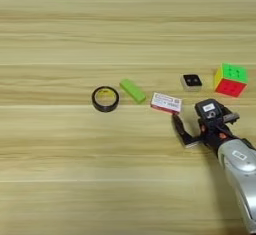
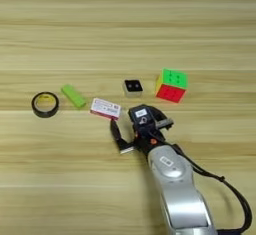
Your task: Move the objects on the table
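A light wood-grain worktop (image 1: 60, 179) with horizontal plank stripes is seen from above, and five small items are laid out across its middle in a loose row. Furthest to the robot's left, a black tape ring (image 1: 105, 99) is lying flat. Just beside it, to its right, a lime green bar (image 1: 132, 90) is set at a slant, apart from the ring. Next in the row, a red-and-white flat card box (image 1: 166, 102) is resting flat. Further right and slightly further back, a tiny black-topped block (image 1: 191, 82) with white dots is placed, and beyond it a puzzle cube (image 1: 231, 79) is seen with a green face on top and red and yellow faces on its sides.

The silver forearm (image 2: 177, 189) is brought in from the bottom right, with a black cable trailing beside it. The right gripper (image 2: 129, 130) is held low over the worktop, just beside the near right corner of the card box. Its jaws are spread apart and nothing is held between them; one black finger (image 2: 116, 131) is pointed towards the box, and whether it touches the box cannot be told.
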